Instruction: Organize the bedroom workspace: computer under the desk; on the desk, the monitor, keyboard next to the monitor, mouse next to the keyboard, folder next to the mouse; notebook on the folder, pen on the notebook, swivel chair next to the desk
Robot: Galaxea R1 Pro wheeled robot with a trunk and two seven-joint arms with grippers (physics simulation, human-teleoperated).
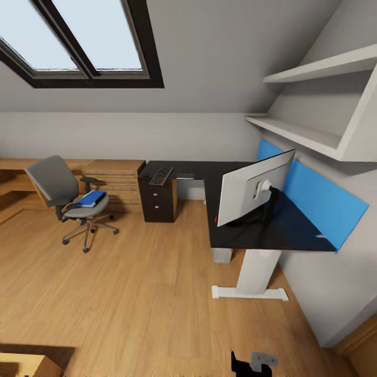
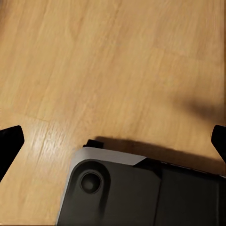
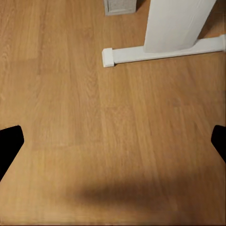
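Inspection from the head view, left to right: the swivel chair (image 1: 65, 201) stands on the wooden floor (image 1: 146, 293), well apart from the worktop (image 1: 235, 230), with the folder (image 1: 90, 198) lying flat on its seat. The keyboard (image 1: 161, 175) rests on the worktop's far wing above the drawer unit (image 1: 157, 201). The monitor (image 1: 254, 187) stands upright on the near wing, its pale back showing, above the white leg (image 1: 255, 276). A small pale item near the blue wall panel (image 1: 314, 196) cannot be identified. Notebook, mouse and computer are not identified. Judgement: the folder looks light, thin and somewhat flexible, its cover probably slick; it is best pinched at an edge overhanging the seat front and lifted level. The left gripper (image 2: 113, 141) and right gripper (image 3: 113, 141) both show jaws spread wide, empty, over bare floor.
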